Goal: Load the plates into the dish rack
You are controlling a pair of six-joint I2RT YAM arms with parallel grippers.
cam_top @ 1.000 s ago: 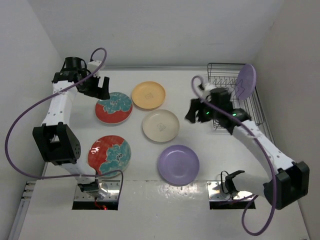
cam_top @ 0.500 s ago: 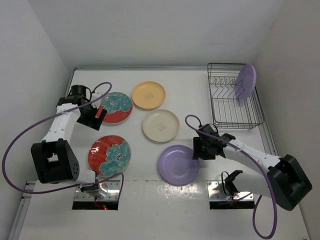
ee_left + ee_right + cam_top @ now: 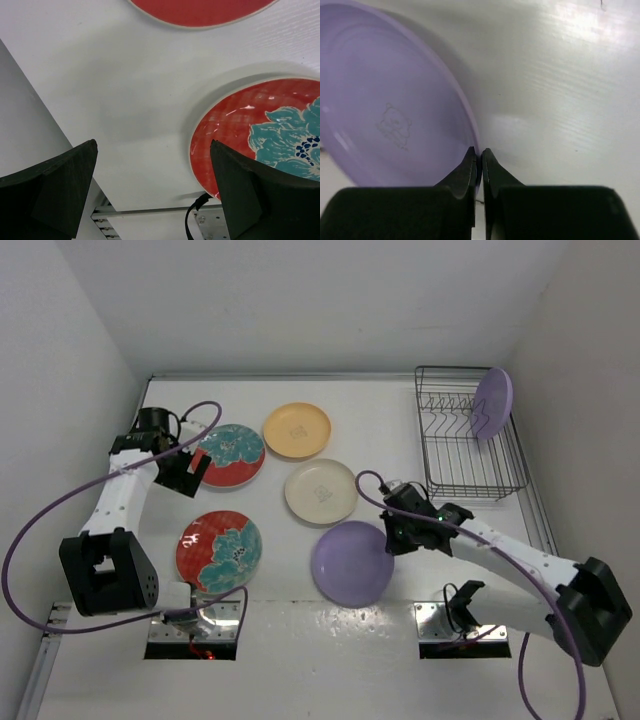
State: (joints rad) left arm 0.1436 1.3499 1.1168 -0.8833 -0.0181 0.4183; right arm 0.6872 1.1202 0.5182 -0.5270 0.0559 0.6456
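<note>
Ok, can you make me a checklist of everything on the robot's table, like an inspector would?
Surface: white table, bare between the plates.
Job's things: dish rack at the far right holds the first lilac plate upright. The second lilac plate is tilted and pinched at its rim. The orange-yellow plate, cream plate, far red floral plate and near red floral plate lie flat.
Clutter: nothing seen.
Grippers: right gripper shut on the second lilac plate; left gripper open and empty.
Cables: left purple cable and right purple cable loop off the arms.
Surroundings: white walls on three sides.
</note>
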